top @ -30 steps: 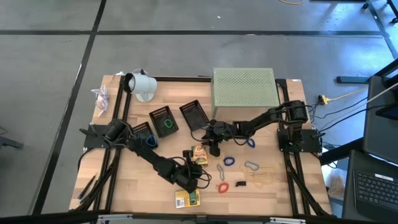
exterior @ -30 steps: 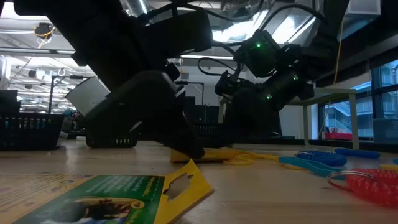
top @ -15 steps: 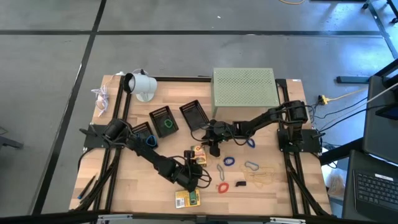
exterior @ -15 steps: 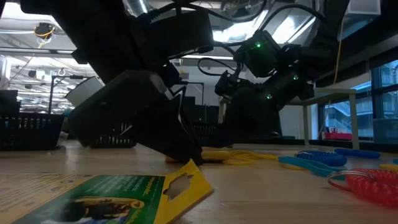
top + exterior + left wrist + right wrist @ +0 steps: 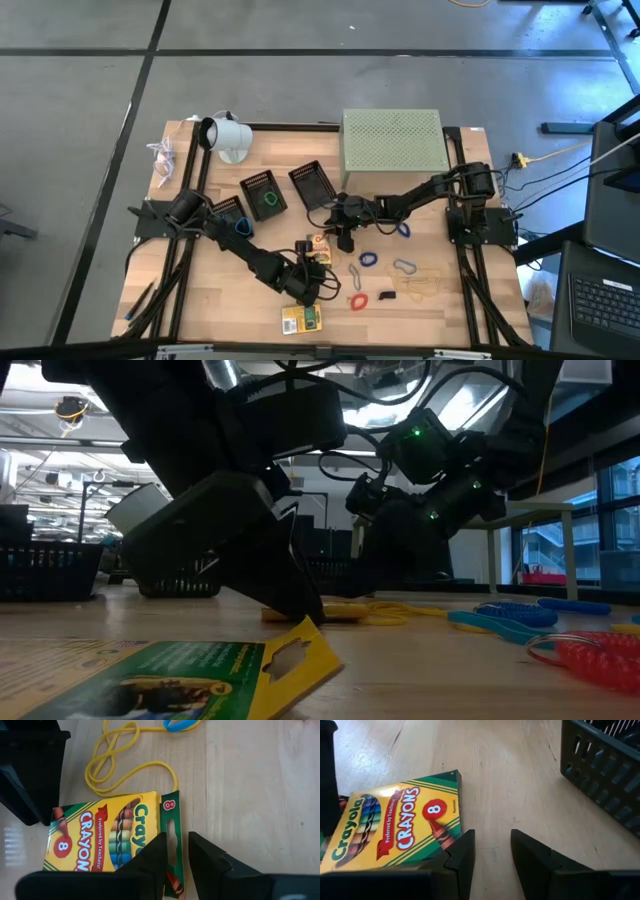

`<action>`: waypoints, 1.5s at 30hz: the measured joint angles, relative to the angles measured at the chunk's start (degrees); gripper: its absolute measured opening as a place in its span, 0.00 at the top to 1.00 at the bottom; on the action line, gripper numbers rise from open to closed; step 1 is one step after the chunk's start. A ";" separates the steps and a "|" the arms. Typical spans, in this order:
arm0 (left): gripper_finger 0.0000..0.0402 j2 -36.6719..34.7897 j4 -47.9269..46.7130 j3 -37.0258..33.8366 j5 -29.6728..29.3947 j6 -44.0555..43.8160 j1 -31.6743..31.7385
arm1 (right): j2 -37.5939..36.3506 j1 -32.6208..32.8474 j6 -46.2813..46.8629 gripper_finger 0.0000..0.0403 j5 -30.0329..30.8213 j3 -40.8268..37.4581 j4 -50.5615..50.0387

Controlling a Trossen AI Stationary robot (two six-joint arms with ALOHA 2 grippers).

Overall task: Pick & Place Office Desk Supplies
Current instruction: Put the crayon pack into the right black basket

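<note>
Wooden worktop (image 5: pixel 200 290) carries your supplies in the middle: one crayon box (image 5: pixel 320 246) lies flat at the centre, a second packet (image 5: pixel 301 319) near the front edge, and coloured bands scattered to the right, among them a red band (image 5: pixel 357 300) and a blue band (image 5: pixel 367 260). Your left hand (image 5: pixel 305 262) sits low just beside the crayon box (image 5: pixel 100 840), its fingers (image 5: pixel 150 857) a little apart and astride the box's green end flap, nothing clamped. A yellow band (image 5: pixel 120 755) loops on the wood beyond the box. Your right hand (image 5: pixel 343 235) hovers at the box's other side, fingers (image 5: pixel 462 855) apart over bare wood beside the box (image 5: pixel 395 827). Three black bins (image 5: pixel 310 184) stand behind, one holding a green band (image 5: pixel 268 198)
</note>
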 joint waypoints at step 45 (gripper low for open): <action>0.99 -15.30 -0.25 -0.28 -33.71 16.85 -2.08 | -17.22 3.45 -3.70 0.67 25.37 -0.02 -27.04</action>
